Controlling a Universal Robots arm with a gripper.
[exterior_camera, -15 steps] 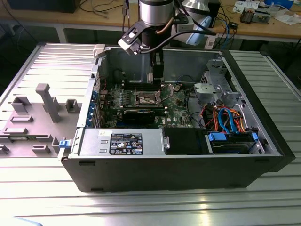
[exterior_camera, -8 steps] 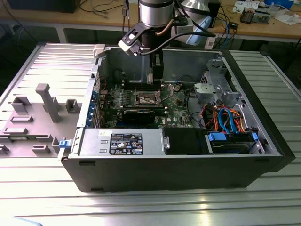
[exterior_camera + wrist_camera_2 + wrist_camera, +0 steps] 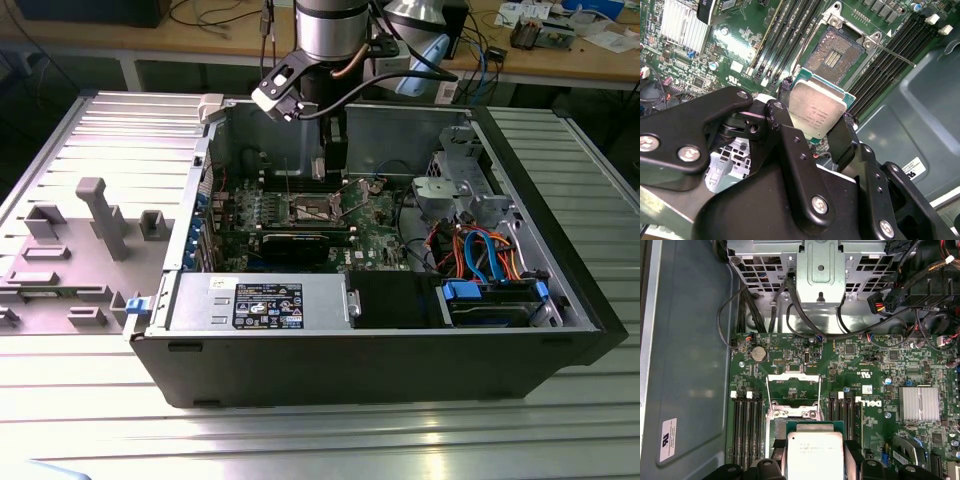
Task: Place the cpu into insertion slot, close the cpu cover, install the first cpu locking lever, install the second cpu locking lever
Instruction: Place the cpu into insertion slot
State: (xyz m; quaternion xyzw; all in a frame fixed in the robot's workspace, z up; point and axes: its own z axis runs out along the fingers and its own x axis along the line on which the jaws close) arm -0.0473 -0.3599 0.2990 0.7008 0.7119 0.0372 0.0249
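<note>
While the gripper [image 3: 812, 127] is clamped on the cpu [image 3: 816, 106] by two opposite edges, the chip hangs near the bare insertion slot [image 3: 834, 54], not in it — cpu cover [image 3: 792, 376] raised open, so all four steps look outstanding.

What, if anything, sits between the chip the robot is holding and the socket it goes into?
Nothing visible. The chip, clamped in the jaws, hovers near the bare socket, and the cover plate stands swung up off it.
</note>
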